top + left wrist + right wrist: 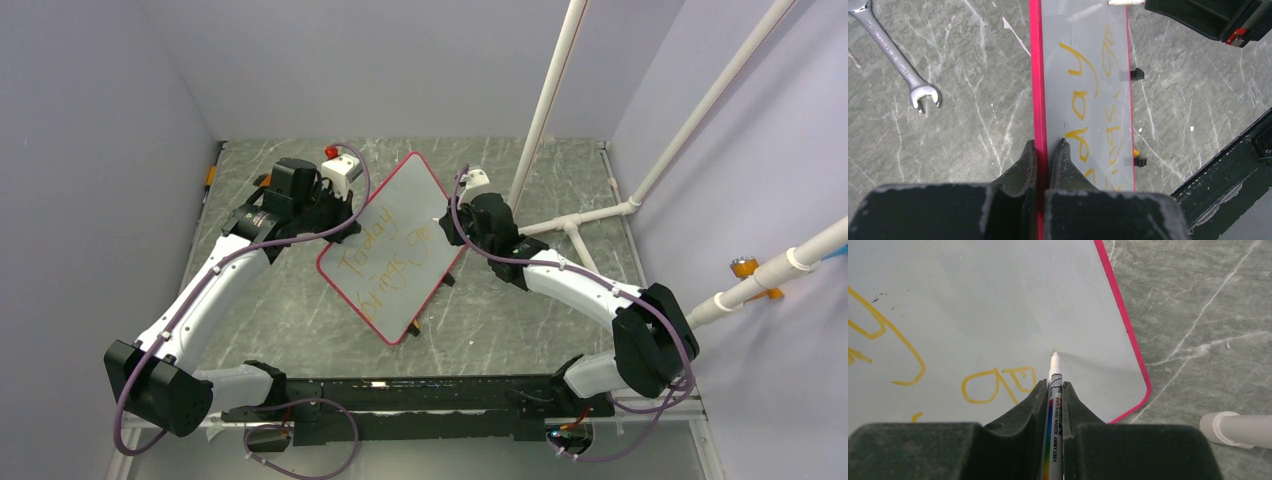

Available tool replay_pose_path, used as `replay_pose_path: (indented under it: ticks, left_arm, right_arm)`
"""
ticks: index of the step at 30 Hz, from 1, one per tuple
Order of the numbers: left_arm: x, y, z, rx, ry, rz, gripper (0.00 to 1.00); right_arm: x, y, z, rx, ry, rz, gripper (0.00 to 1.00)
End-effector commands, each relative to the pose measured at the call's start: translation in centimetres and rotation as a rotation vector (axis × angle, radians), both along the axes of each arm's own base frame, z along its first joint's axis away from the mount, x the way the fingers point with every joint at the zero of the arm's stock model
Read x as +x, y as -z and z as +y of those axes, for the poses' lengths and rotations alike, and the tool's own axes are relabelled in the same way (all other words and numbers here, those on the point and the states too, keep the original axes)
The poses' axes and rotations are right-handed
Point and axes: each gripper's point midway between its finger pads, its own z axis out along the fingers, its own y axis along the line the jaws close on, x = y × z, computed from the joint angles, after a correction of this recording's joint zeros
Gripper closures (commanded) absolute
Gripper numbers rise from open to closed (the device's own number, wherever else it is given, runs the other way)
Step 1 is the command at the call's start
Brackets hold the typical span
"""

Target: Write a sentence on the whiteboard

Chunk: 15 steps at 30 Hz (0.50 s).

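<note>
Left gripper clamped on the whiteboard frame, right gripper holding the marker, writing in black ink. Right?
Not quite: the writing is orange-yellow, not black, as the right wrist view shows. The rest holds: left gripper clamped on the whiteboard frame, right gripper holding the marker.

Looks like a robotics lab cell: boxed in by lilac panels (pixel 100 150), rigged with white plastic pipes (pixel 547 100), surfaced with a grey marbled tabletop (pixel 290 320), spanner (pixel 893 52) lying loose.
</note>
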Motion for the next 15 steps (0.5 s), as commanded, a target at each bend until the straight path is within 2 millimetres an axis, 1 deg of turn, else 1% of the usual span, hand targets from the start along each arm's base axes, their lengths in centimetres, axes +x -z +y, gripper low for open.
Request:
replay_pose_path:
  ticks: [1, 15]
  left_arm:
    - [0.51, 3.27, 4.36, 0.265, -0.043, 0.001, 1.0]
    - [0.5, 3.29, 4.4, 0.267, -0.045, 0.001, 1.0]
  right_arm:
    - [1.29, -3.32, 0.8, 0.071, 0.001, -0.072, 1.0]
    - [1.62, -3.29, 1.27, 0.077, -0.012, -0.065, 1.0]
